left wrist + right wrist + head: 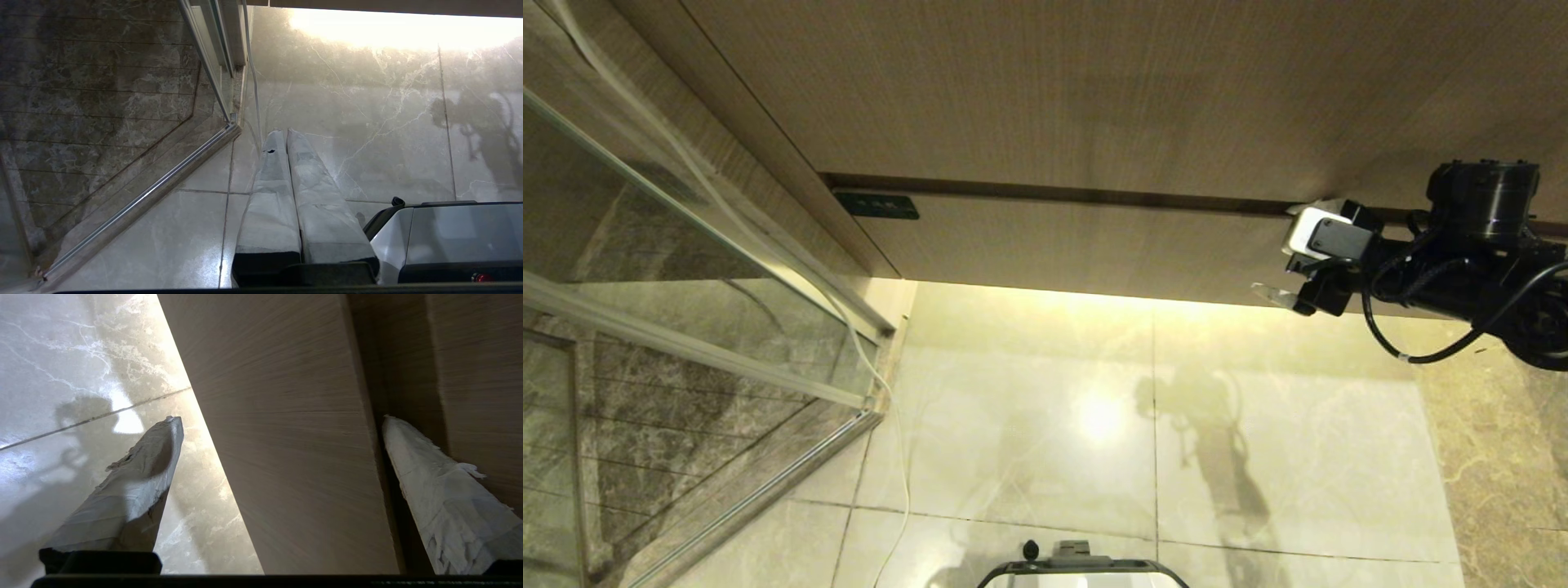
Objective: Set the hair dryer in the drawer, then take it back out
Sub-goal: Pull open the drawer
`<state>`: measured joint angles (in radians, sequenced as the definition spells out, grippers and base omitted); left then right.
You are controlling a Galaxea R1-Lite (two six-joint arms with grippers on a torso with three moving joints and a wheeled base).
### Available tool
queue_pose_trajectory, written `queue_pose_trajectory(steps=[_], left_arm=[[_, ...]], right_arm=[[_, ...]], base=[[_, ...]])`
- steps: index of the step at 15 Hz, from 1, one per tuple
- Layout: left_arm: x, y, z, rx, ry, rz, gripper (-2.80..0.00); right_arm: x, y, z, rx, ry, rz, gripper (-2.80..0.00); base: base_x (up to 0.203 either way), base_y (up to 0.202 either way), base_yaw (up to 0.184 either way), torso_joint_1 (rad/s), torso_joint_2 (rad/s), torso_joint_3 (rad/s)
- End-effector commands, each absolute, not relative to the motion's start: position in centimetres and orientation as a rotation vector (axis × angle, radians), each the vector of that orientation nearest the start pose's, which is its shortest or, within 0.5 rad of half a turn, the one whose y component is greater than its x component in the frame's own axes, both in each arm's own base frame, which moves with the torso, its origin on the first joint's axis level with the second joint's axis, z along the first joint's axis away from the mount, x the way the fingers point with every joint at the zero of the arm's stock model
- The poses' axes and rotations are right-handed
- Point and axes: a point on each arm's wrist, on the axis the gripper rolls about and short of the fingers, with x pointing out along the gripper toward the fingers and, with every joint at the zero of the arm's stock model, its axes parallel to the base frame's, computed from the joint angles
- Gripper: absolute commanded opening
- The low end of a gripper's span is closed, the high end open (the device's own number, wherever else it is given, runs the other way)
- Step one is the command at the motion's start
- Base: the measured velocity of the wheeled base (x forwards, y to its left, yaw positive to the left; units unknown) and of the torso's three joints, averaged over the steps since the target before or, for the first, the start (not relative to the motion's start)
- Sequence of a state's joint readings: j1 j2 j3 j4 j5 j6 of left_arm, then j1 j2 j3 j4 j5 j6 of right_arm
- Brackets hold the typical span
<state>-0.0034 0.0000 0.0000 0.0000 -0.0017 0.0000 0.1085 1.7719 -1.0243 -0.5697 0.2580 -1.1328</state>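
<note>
Head view: the right tool (1278,257) sits at the closed light-wood-grain drawer (1054,245) front's right end.
Left wrist view: left tool (286,134), fingers together, over the marble floor (367,143).
Right wrist view: right fingers (139,486) spread wide, straddling the drawer front; hair dryer unseen.

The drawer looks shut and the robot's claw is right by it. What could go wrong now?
1. The right gripper is open around the drawer front, one finger at the dark gap above it, one below. If that finger sits shallow, it may slip off when pulling.
2. The front has no handle, so a crooked pull could scrape the wood.
3. The hair dryer is not in view; the left gripper is shut, over the floor.
</note>
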Motion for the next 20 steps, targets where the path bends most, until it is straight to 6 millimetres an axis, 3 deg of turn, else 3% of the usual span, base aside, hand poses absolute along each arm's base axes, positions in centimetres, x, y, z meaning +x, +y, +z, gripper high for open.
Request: queue_pose_trajectory(steps=[1, 5, 9, 20], left_arm=[[-2.3, 0.0, 7.5, 0.0, 0.002, -0.003, -2.8], [-2.3, 0.0, 7.5, 0.0, 0.0, -0.003, -2.8], [-2.3, 0.0, 7.5, 0.0, 0.002, -0.003, -2.8], [-2.3, 0.0, 7.5, 0.0, 0.001, -0.003, -2.8]], right_arm=[[34.5, 4.4, 20.3, -1.107, -0.039, 0.44, 0.0], [34.5, 4.3, 19.7, -1.104, 0.005, 0.465, 0.0], [33.9, 3.5, 18.6, -1.077, 0.189, 0.538, 0.0], [31.6, 2.0, 18.5, -1.044, 0.376, 0.548, 0.0]], base=[[0.0, 0.0, 0.0, 0.0, 0.0, 0.0], [0.0, 0.0, 0.0, 0.0, 0.0, 0.0], [0.0, 0.0, 0.0, 0.0, 0.0, 0.0], [0.0, 0.0, 0.0, 0.0, 0.0, 0.0]])
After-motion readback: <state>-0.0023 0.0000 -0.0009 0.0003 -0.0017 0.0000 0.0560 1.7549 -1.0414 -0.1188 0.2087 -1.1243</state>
